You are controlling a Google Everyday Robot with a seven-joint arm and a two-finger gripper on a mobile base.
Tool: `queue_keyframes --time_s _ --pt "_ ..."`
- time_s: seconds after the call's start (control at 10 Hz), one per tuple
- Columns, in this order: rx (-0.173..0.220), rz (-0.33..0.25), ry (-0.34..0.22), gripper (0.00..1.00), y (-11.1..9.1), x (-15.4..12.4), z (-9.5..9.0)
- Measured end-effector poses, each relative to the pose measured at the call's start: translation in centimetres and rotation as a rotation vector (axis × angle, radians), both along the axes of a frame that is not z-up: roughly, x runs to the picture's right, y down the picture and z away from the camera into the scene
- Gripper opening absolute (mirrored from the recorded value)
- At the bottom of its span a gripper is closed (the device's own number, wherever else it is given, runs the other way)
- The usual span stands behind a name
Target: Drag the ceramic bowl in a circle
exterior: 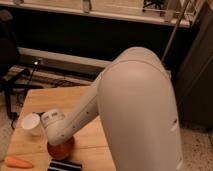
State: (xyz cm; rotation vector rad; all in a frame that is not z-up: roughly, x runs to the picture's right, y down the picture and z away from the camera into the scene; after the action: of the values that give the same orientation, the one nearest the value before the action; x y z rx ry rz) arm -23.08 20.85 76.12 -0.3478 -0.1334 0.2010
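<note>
The ceramic bowl (62,150) is a small glossy orange-red bowl on the wooden table (92,135), near its front edge. My white arm reaches down over it and covers most of its top. My gripper (59,142) is at the bowl, hidden under the wrist. A white cup (31,124) stands just left of the arm, apart from the bowl.
An orange carrot (18,162) lies at the table's front left. A black flat object (65,166) lies right in front of the bowl. Beyond the table's far edge are cables and a white power strip on the floor.
</note>
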Motion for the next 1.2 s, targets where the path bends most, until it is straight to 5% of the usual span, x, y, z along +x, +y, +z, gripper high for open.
queue_keyframes --time_s 0.8,1.0,1.2 --pt "-0.03 0.073 0.034 0.0 -9.3 -7.7 4.4" --pt "-0.042 0.131 0.078 0.0 -12.6 -7.2 6.5" --pt "-0.047 0.223 0.137 0.0 -16.6 -3.8 8.9"
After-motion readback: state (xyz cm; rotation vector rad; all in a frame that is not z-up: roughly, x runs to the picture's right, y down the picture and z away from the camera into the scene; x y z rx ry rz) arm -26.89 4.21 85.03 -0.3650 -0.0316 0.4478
